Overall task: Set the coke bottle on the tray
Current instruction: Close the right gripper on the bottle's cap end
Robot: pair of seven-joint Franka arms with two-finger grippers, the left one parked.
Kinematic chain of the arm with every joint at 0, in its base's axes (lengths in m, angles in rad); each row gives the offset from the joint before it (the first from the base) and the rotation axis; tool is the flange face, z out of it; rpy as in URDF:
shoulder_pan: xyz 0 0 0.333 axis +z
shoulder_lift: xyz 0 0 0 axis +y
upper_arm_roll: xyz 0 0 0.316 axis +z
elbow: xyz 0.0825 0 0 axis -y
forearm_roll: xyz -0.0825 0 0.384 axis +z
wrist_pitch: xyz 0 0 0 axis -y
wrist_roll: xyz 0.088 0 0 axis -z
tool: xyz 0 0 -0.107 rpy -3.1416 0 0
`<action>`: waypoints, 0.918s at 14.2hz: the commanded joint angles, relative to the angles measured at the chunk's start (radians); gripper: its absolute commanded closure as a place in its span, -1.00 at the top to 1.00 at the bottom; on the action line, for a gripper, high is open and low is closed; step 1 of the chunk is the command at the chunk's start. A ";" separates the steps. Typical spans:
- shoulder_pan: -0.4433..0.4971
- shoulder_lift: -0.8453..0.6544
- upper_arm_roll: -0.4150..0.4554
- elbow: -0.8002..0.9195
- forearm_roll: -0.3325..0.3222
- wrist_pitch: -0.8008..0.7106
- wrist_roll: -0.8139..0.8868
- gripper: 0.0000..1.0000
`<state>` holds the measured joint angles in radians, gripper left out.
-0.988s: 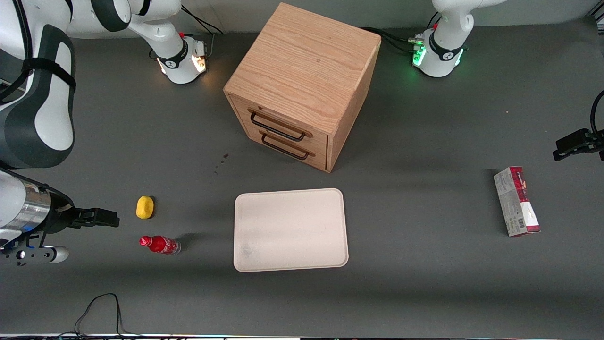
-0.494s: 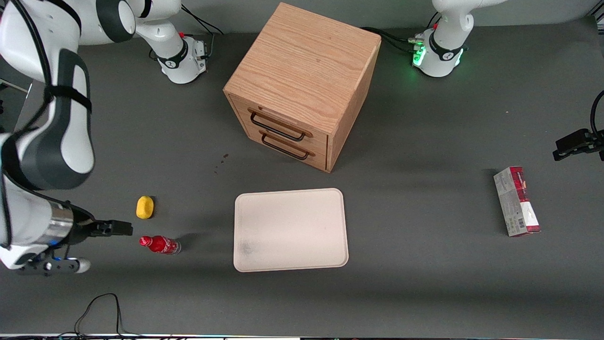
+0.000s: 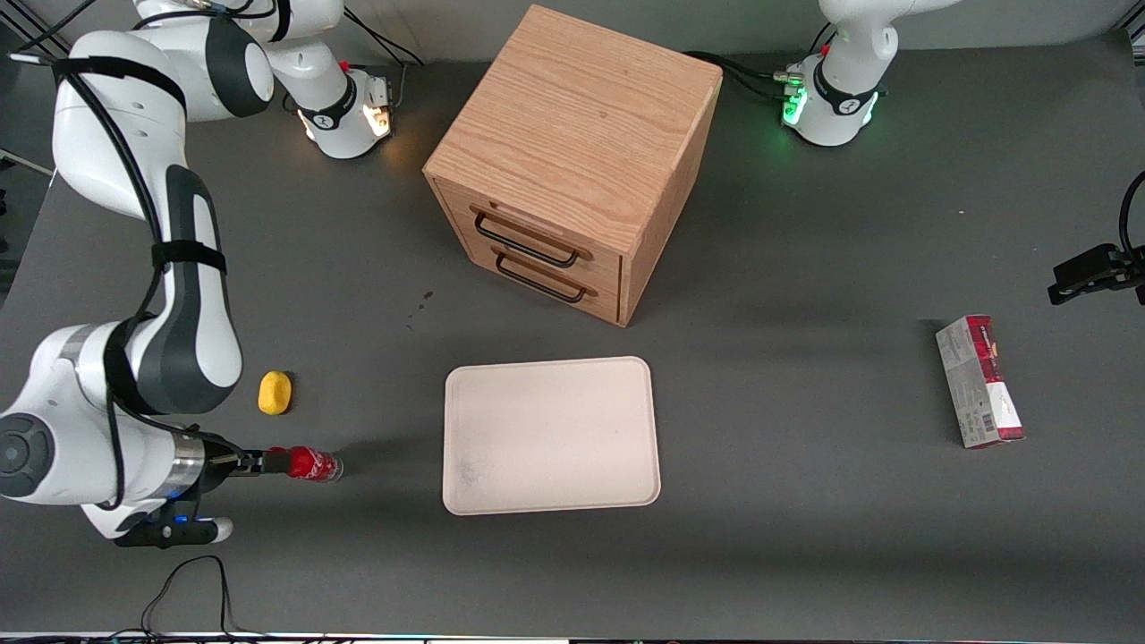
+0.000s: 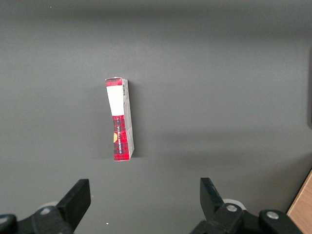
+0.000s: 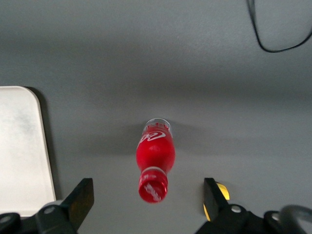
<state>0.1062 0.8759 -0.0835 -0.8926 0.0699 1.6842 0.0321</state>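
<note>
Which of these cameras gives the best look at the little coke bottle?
The right wrist view: the coke bottle stands large and unobstructed, between the spread fingers of the open gripper above it. The front view shows it small, its cap hidden by the gripper. The left wrist view misses it entirely.

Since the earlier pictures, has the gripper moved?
Yes. The gripper has moved toward the tray and now sits above the coke bottle, fingers open; the yellow lump marks its earlier level.
</note>
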 commanded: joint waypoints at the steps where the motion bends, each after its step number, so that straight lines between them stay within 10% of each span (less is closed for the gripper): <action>1: 0.007 0.005 -0.004 -0.008 0.022 0.002 0.014 1.00; 13: 0.012 -0.026 -0.005 -0.138 0.016 0.092 0.006 0.99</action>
<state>0.1110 0.8913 -0.0835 -0.9819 0.0699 1.7635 0.0321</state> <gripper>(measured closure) 0.000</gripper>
